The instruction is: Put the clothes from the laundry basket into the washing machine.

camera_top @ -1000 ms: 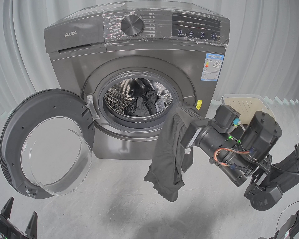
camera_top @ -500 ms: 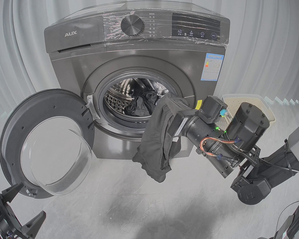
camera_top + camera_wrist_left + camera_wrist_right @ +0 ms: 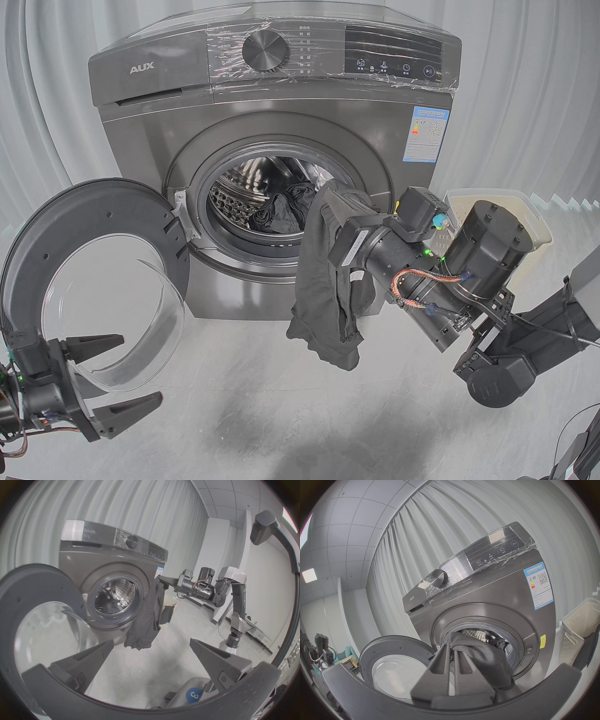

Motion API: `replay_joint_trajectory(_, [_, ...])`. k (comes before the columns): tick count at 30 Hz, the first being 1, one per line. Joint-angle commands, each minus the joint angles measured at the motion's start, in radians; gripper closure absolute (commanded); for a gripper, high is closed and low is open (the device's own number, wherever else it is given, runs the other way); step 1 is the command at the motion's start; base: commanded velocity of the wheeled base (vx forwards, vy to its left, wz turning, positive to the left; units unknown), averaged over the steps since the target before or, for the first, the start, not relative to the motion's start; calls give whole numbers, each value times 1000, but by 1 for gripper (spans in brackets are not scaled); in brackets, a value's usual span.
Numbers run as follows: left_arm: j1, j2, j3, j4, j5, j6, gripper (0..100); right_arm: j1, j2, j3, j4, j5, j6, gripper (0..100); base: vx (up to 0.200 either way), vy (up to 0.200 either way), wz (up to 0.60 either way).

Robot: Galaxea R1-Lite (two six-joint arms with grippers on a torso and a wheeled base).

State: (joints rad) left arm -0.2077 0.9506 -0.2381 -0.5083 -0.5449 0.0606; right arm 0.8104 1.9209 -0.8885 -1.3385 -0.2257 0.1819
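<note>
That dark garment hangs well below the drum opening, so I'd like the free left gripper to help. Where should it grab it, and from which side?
Likely the bunched bottom end of the garment, coming from the robot's left: the right gripper pinches its top, the rest hangs free, and the right arm blocks the other side.
</note>
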Motion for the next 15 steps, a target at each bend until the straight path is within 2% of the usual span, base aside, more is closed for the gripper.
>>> replay_joint_trajectory(1, [-128, 327, -33, -128, 5, 7, 0, 3, 10, -7, -4, -4, 1, 100, 0, 0, 0])
replay_joint_trajectory(6, [-153, 435, -38, -203, 8, 4, 0, 3, 23, -15, -2, -4, 1, 100, 0, 0, 0])
replay_joint_trajectory(11, [-165, 600, -36, -374, 45, -1, 0, 3, 90, -84, -5, 5, 1, 100, 0, 0, 0])
replay_joint_trajectory(15, [-193, 675, -33, -464, 49, -2, 0, 6, 113, -127, 2, 9, -1, 100, 0, 0, 0])
